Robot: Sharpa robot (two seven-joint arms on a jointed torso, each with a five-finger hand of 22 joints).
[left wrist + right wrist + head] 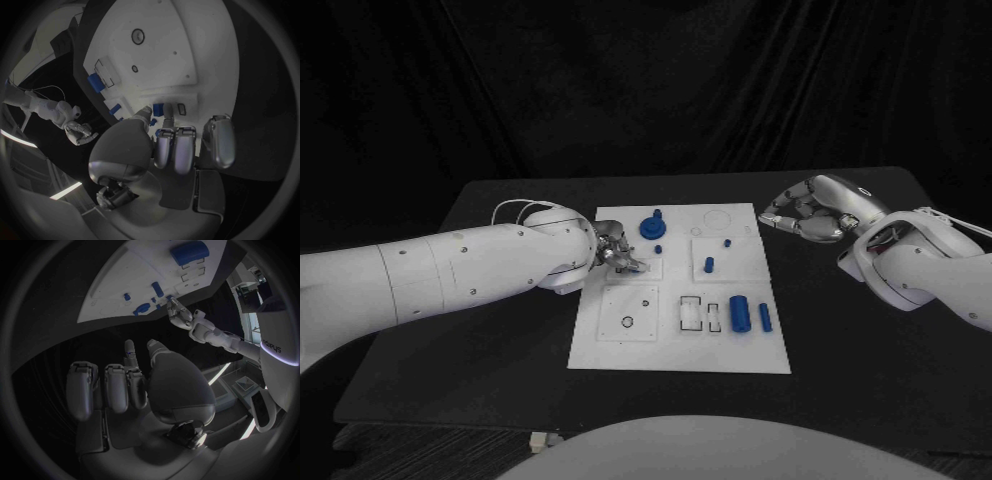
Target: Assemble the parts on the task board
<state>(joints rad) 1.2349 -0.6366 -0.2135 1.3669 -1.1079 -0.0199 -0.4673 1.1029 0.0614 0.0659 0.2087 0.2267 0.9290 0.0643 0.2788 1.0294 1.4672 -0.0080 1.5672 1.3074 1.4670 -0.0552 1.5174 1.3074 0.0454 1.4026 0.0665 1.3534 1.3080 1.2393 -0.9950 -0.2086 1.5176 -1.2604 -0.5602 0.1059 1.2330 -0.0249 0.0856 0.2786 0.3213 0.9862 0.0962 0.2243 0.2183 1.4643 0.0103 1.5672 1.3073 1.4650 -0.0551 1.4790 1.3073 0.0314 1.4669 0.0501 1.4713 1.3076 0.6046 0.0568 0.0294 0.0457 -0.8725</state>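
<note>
The left hand (pixel 620 256) rests over the board (pixel 635 350), its fingertips (pixel 167 111) drawn together on a small blue part (pixel 158 107) and pinching it well above the board's surface, over the square panel on the board's left side, halfway along. In the left wrist view the other fingers (pixel 176 150) lie curled side by side behind that pinch.

The right hand (pixel 808 217) hangs off the board's far right corner, above the black table (pixel 473 330), apart from the board. Its fingers (pixel 106 390) are curled in toward the palm with nothing in them.

On the board, a knobbed blue part (pixel 653 222) stands near the far edge, just beyond the left hand. A short blue peg (pixel 710 265) stands in the panel to the right of the left hand, with a tiny blue stud (pixel 727 242) just beyond it. Nearer the robot, on the board's right side, a thick blue cylinder (pixel 738 309) lies beside a thinner blue bar (pixel 766 317), the two close but apart. To their left are two outlined rectangular slots (pixel 692 313), and left of these a panel with a small ring (pixel 627 322).
</note>
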